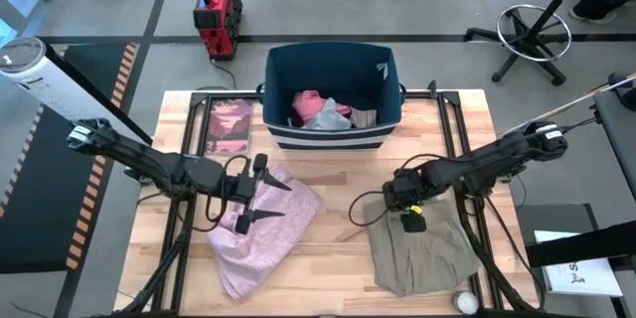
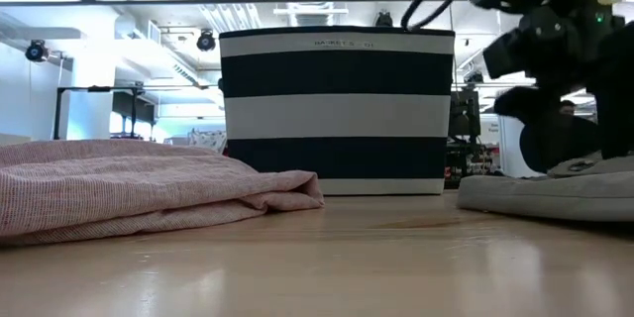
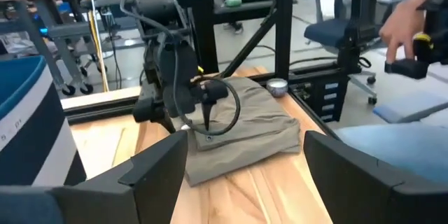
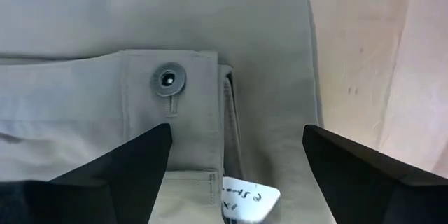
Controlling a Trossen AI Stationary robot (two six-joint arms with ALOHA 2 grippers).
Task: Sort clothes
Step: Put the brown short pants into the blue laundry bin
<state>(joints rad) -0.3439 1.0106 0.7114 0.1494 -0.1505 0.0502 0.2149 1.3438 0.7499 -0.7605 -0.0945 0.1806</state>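
A large pale pink garment (image 1: 263, 231) lies crumpled on the table's left half; it also shows in the low view (image 2: 129, 186). A large khaki-grey garment (image 1: 422, 246) lies folded on the right half, its buttoned waistband (image 4: 171, 84) toward the table's middle. Other clothes (image 1: 323, 111), pink and grey among them, lie in the navy striped bin (image 1: 333, 137). My left gripper (image 1: 270, 199) is open and level above the pink garment's far part, pointing toward the table's right. My right gripper (image 4: 234, 147) is open, pointing down over the khaki waistband, a white tag (image 4: 248, 197) below it. My right gripper's fingertips (image 3: 208, 127) are down at the khaki garment's waistband end, coming from above. Whether they touch the cloth, I cannot tell.
A flat pink-covered book (image 1: 231, 124) lies at the far left beside the bin. A small round object (image 1: 465, 301) sits at the near right corner. Bare wood (image 1: 343, 258) shows between the two garments. A person's hand (image 3: 402, 21) shows beyond the table's right side.
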